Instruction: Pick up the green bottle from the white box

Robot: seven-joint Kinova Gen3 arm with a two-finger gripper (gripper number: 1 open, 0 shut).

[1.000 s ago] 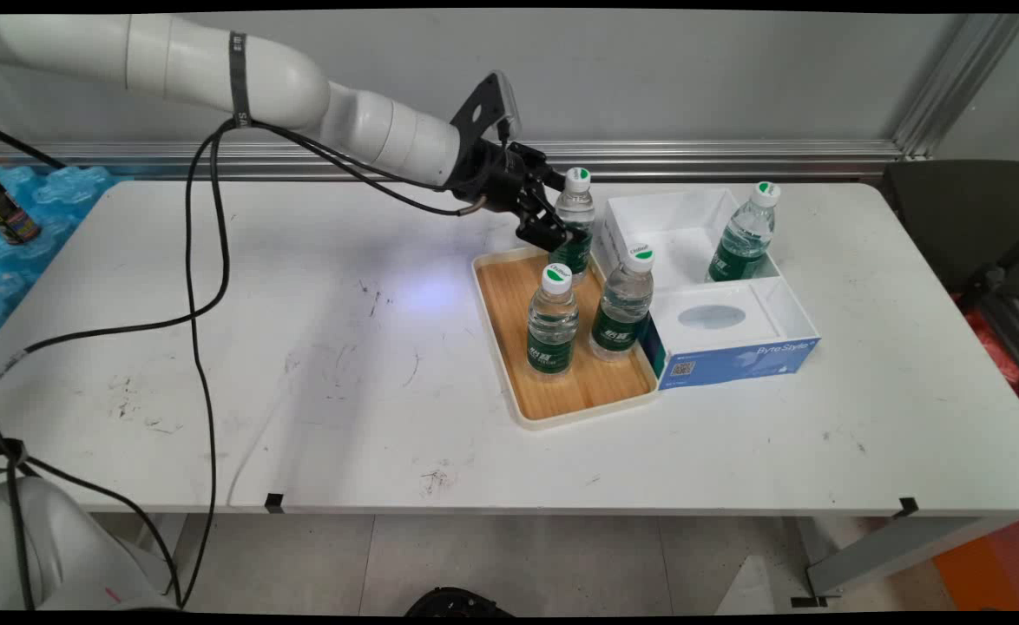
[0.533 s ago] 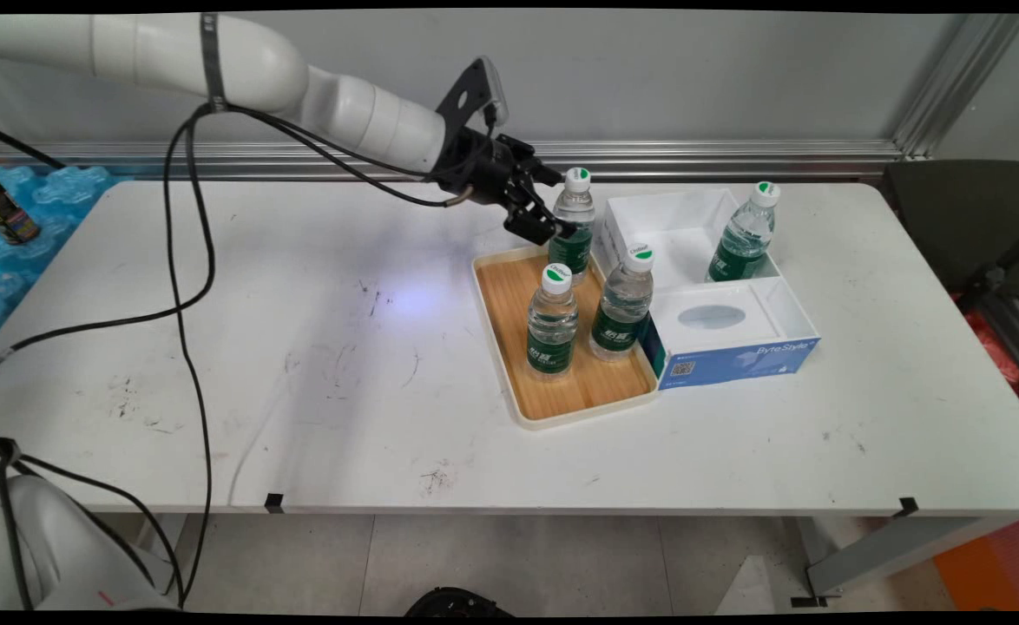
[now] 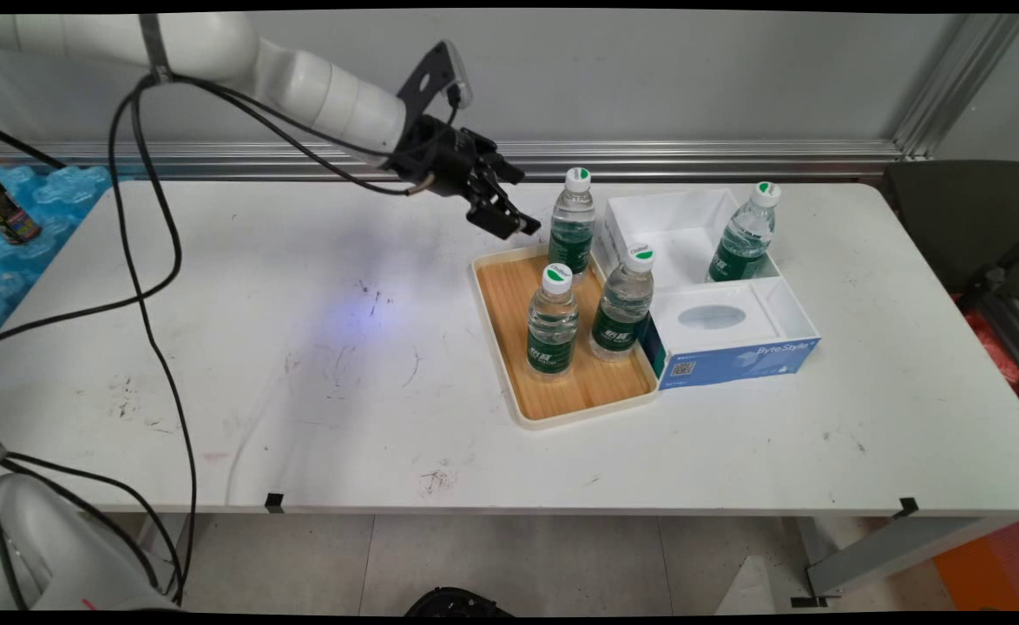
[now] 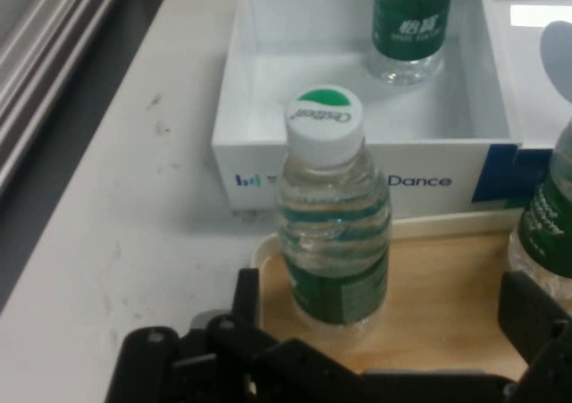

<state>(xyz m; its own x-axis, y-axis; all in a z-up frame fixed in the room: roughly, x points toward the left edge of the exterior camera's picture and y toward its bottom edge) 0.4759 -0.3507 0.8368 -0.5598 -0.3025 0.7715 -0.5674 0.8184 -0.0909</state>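
My gripper (image 3: 509, 221) hangs open just left of the wooden tray (image 3: 518, 408), a short gap away from the water bottle (image 3: 572, 221) at the tray's far corner. In the hand view this bottle (image 4: 332, 233) stands upright straight ahead of the gripper (image 4: 384, 289), with one finger (image 4: 248, 296) on each side of it and nothing touching it. Two more bottles (image 3: 552, 321) (image 3: 622, 304) stand nearer on the tray. Behind it is a white open box (image 3: 674, 208) with a fourth bottle (image 3: 744, 230) inside.
A blue-and-white tissue box (image 3: 726, 347) sits against the tray's right side. At the far left edge lie blue packs (image 3: 41, 200) and a dark can (image 3: 6, 208). A dark chair (image 3: 961, 217) stands past the table's right end. Black cables (image 3: 162, 286) hang over the table's left part.
The gripper, which was around the far bottle on the tray, has drawn back up and to the left. The bottle stays upright where it was.
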